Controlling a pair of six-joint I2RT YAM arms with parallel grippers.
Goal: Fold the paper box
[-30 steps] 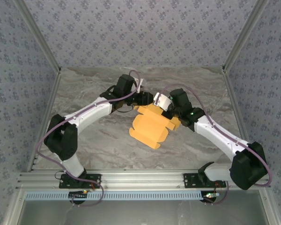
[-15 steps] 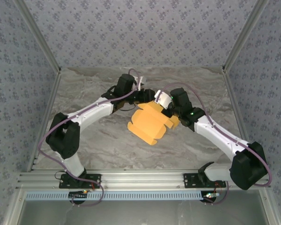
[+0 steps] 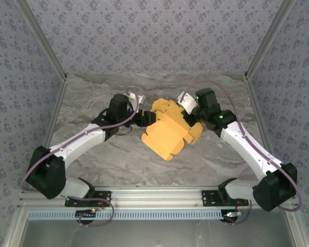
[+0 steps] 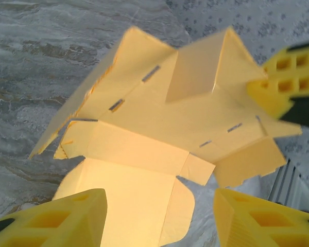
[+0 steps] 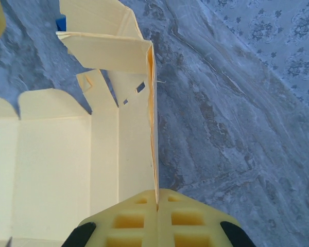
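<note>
The paper box (image 3: 167, 135) is a yellow-orange die-cut sheet with flaps and slots, partly folded and held tilted above the middle of the table. My right gripper (image 3: 189, 117) is shut on the sheet's right edge; in the right wrist view its pads (image 5: 139, 221) pinch a thin upright card panel (image 5: 136, 149). My left gripper (image 3: 146, 119) stands at the sheet's left side, open. In the left wrist view its fingers (image 4: 67, 218) are wide apart, with a rounded flap of the box (image 4: 144, 139) lying between them, untouched. The right gripper's fingertip (image 4: 286, 77) shows at that sheet's far corner.
The grey marbled table (image 3: 118, 159) shows beyond the sheet. Patterned walls close in the back and both sides. An aluminium rail (image 3: 154, 195) runs along the near edge by the arm bases.
My left gripper has let go, opened and drawn back to the left. The right gripper has swung toward the far side, turning and lifting the sheet.
</note>
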